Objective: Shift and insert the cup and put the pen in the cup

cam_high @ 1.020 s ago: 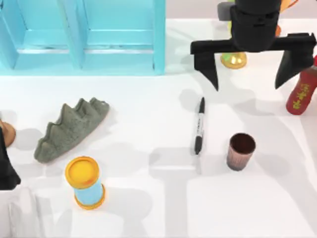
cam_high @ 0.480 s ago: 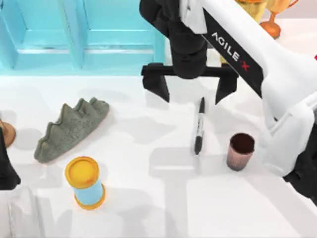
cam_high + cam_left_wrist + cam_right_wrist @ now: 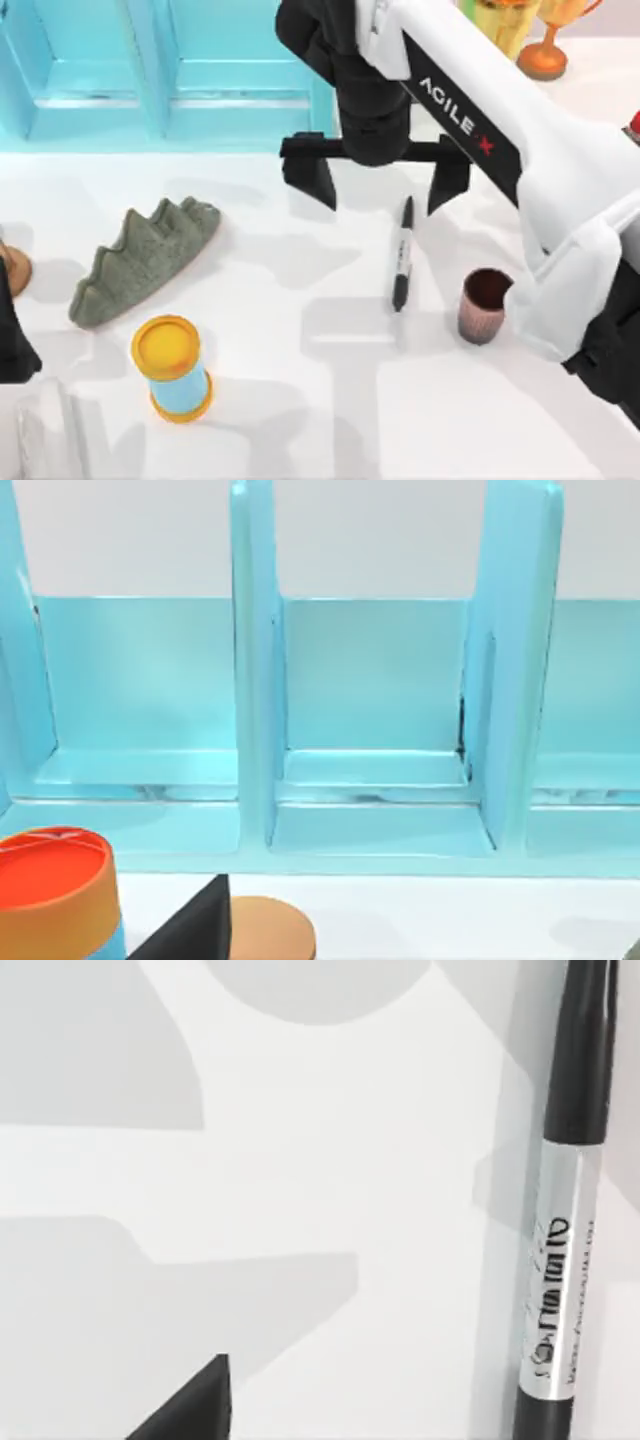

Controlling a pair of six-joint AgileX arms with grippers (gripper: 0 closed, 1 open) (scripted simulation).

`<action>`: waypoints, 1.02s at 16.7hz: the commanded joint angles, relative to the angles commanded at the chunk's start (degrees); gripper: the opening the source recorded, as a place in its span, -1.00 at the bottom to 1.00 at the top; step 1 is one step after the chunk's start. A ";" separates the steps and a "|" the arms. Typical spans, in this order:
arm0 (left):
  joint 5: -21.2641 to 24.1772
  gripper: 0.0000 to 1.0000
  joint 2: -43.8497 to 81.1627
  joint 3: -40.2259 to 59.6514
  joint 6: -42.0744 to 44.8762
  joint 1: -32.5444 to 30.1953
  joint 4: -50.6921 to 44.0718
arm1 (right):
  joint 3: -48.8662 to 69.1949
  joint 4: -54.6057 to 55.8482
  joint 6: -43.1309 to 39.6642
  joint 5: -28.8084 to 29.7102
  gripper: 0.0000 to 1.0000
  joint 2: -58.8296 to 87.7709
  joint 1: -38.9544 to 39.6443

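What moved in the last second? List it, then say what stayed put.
The right gripper swung from the table's far right corner leftward across the back; it now hangs open near the pen's far end, holding nothing. Over the last half second it only edged slightly further left. The pen, the cup, the blue cylinder and the grey ridged piece lie where they were. The left arm stayed parked at the left edge.

Bright, even light falls on the white table from overhead. Soft grey shadows with blurred edges lie across its middle and near edge in broad overlapping patches. No glare shows. The right wrist view is softly focused, with the pen close and its label lettering slightly smeared.
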 joint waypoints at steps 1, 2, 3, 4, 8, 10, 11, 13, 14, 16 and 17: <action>0.00 1.00 0.00 0.00 0.00 0.00 0.00 | -0.94 -0.11 -0.05 0.09 1.00 0.27 -0.03; 0.00 1.00 0.00 0.00 0.00 0.00 0.00 | -2.11 -0.04 -0.10 0.19 1.00 0.43 -0.06; 0.00 1.00 0.00 0.00 0.00 0.00 0.00 | -3.42 0.28 -0.14 0.27 1.00 0.42 -0.10; 0.00 1.00 0.00 0.00 0.00 0.00 0.00 | -4.83 0.85 -0.18 0.35 1.00 0.22 -0.15; 0.00 1.00 0.00 0.00 0.00 0.00 0.00 | -11.63 5.09 -0.34 0.47 1.00 -1.87 -0.33; 0.00 1.00 0.00 0.00 0.00 0.00 0.00 | -15.79 7.91 -0.45 0.46 1.00 -3.33 -0.44; 0.00 1.00 0.00 0.00 0.00 0.00 0.00 | -18.03 9.42 -0.51 0.45 1.00 -4.11 -0.49; 0.00 1.00 0.00 0.00 0.00 0.00 0.00 | -22.73 12.58 -0.63 0.43 1.00 -5.72 -0.60; 0.00 1.00 0.00 0.00 0.00 0.00 0.00 | -25.15 14.19 -0.69 0.43 1.00 -6.54 -0.66; 0.00 1.00 0.00 0.00 0.00 0.00 0.00 | -29.99 17.42 -0.82 0.42 1.00 -8.17 -0.77; 0.00 1.00 0.00 0.00 0.00 0.00 0.00 | -32.38 19.01 -0.88 0.41 1.00 -8.97 -0.82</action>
